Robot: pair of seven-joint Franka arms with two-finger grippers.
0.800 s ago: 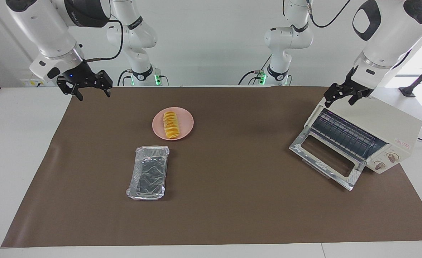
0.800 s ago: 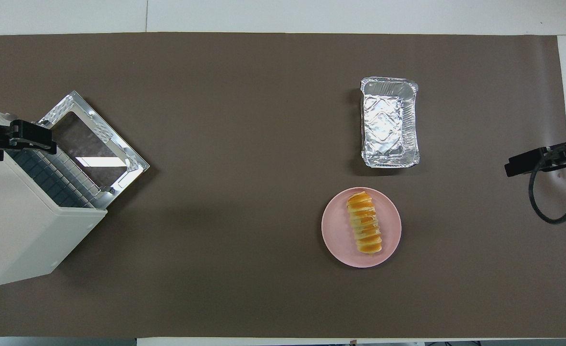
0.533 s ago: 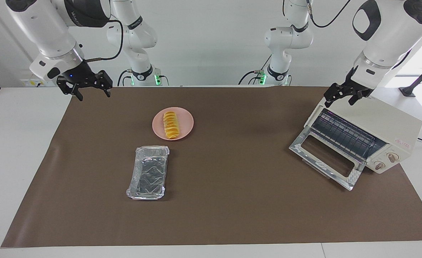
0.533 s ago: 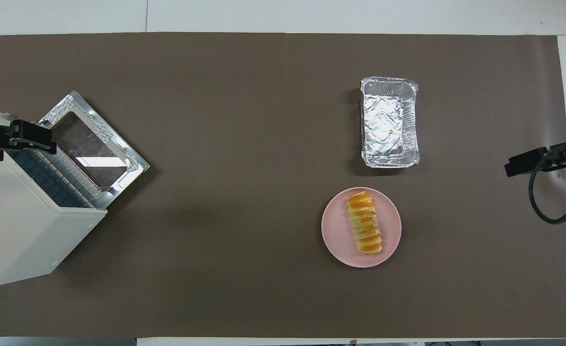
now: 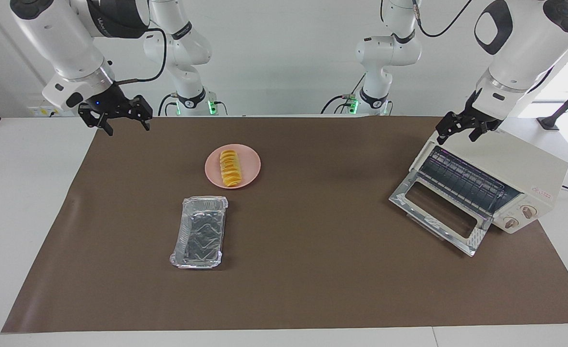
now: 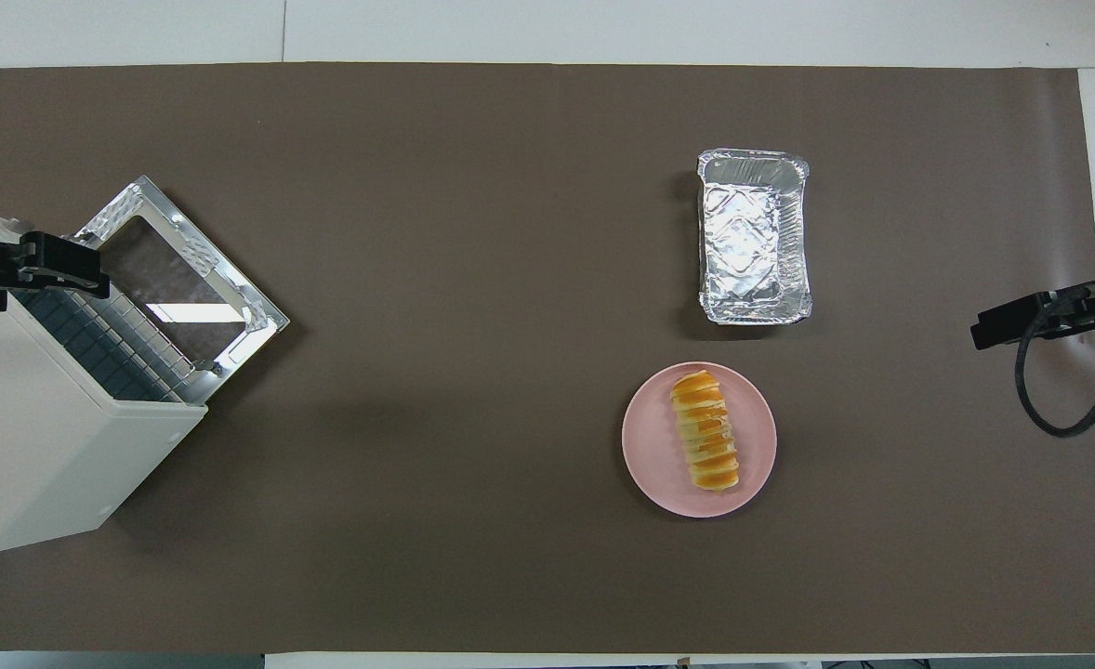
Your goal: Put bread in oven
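The bread (image 5: 229, 167), a ridged golden-yellow loaf, lies on a round pink plate (image 5: 251, 164) on the brown mat; it also shows in the overhead view (image 6: 705, 430). The cream-white oven (image 5: 520, 164) stands at the left arm's end of the table, its glass door (image 5: 438, 212) folded down open and the wire rack showing. My left gripper (image 5: 456, 139) hangs open and empty over the oven's top edge. My right gripper (image 5: 127, 128) hangs open and empty over the mat's edge at the right arm's end, well apart from the bread.
A crinkled silver foil tray (image 5: 199, 231) lies empty on the mat, farther from the robots than the plate. The brown mat (image 5: 313, 270) covers most of the white table. A black cable loops from the right gripper (image 6: 1059, 409).
My right gripper has shifted slightly toward the middle of the table. The left gripper, bread, plate, tray and oven have not moved.
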